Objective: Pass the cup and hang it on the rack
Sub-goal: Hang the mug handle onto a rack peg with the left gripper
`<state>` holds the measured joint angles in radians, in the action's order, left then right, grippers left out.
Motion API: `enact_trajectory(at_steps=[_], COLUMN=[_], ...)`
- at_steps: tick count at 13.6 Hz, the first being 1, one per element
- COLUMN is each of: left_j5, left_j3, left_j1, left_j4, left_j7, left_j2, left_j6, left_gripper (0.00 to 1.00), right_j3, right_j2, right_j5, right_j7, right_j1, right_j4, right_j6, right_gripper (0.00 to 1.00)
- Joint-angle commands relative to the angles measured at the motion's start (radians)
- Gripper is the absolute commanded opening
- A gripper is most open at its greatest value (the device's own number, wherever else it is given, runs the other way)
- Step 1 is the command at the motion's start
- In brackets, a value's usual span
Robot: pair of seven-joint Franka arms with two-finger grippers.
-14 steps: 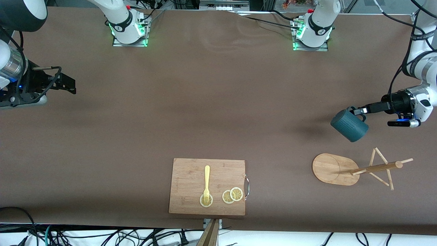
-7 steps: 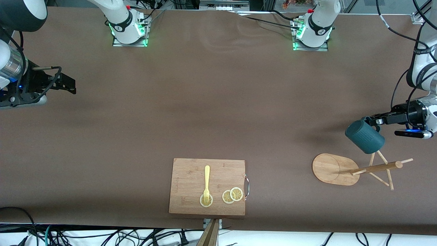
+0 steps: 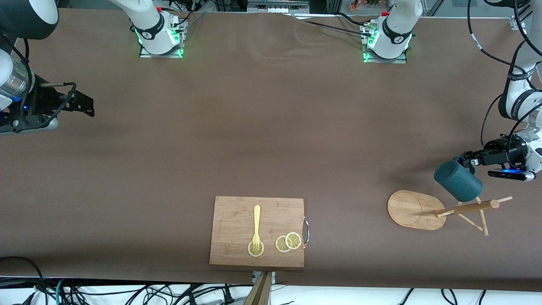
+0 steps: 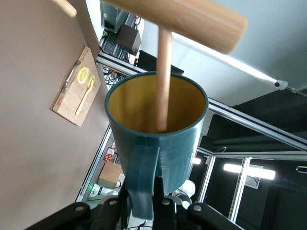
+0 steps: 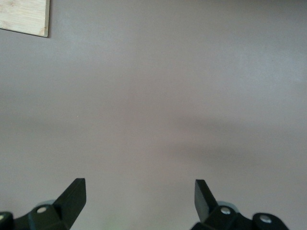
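Brown worktop (image 3: 262, 127), cutting board (image 3: 257, 231) with a fork (image 3: 256, 228) and lemon slices (image 3: 288, 242) near the front edge, not in play. Mug tree (image 3: 440, 209) stands toward the left arm's end, oval base on the worktop. Left gripper (image 3: 465, 161) is pinching the teal cup (image 3: 458, 182) by its loop handle, holding it tilted in the air over the rack's pegs, mouth aimed at them, presumably so a peg can catch the cup. Left wrist view shows what the front view can't: a peg (image 4: 163, 79) already reaches down into the ochre inside of the cup, pole top just above the rim. Whether peg touches the cup wall, can't tell. Right gripper (image 3: 80, 103) waits over bare worktop at the right arm's end, fingers (image 5: 72, 199) spread, empty.
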<state>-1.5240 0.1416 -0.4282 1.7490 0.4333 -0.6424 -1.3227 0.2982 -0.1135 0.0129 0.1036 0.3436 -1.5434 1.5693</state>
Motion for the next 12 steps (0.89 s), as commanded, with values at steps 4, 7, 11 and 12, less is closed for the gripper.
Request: enact_trajectory(at_steps=[4, 7, 11, 12], left_j5=[-0.045, -0.073, -0.088, -0.090], left_j3=[-0.008, -0.008, -0.010, -0.008], left_j1=[-0.037, -0.038, -0.046, -0.047], left_j4=[-0.062, -0.065, -0.065, -0.065], left_j7=[-0.008, -0.007, -0.004, -0.002], left_j2=[-0.060, -0.091, -0.121, -0.128], left_j6=[0.033, 0.039, 0.046, 0.052], left_gripper=[0.09, 0.15, 0.23, 0.26], right_j3=[-0.001, -0.001, -0.001, -0.001], right_j2=[0.005, 0.005, 0.005, 0.005], right_j5=[0.007, 0.007, 0.007, 0.007], right_j7=[-0.004, -0.004, -0.004, -0.004], right_j1=[0.000, 0.000, 0.000, 0.000], right_j4=[-0.003, -0.003, -0.003, -0.003], right_j6=[-0.002, -0.002, -0.003, -0.003], right_gripper=[1.00, 1.00, 1.00, 1.00])
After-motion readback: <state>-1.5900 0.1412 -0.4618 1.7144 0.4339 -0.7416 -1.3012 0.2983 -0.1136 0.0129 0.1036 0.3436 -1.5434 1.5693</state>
